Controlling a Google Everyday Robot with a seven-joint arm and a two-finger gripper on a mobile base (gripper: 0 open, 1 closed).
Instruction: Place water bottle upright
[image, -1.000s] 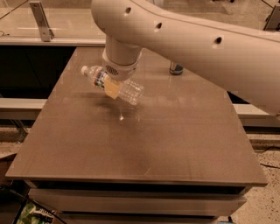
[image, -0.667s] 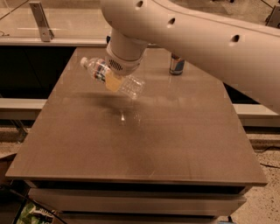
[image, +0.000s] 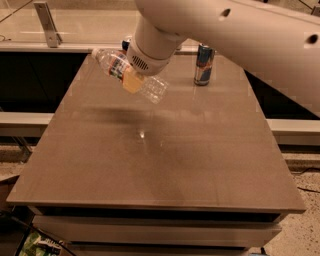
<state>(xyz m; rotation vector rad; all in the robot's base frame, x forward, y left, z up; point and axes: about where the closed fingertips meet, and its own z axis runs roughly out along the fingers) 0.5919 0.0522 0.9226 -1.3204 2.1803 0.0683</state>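
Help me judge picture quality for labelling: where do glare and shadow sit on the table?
Camera view: a small bright glint sits near the middle of the table; a soft dark shadow lies beneath the bottle, which the claw holds tilted above the far left part.

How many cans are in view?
2: slim can, far right; dark can, far back, mostly hidden by the arm. The gripper holds the water bottle above the table.

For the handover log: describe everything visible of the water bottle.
The water bottle is clear ribbed plastic with a white cap and a red, white and blue label. It hangs tilted above the table, cap higher at the picture's left, base lower right, touching only the gripper, whose jaws clamp its middle.
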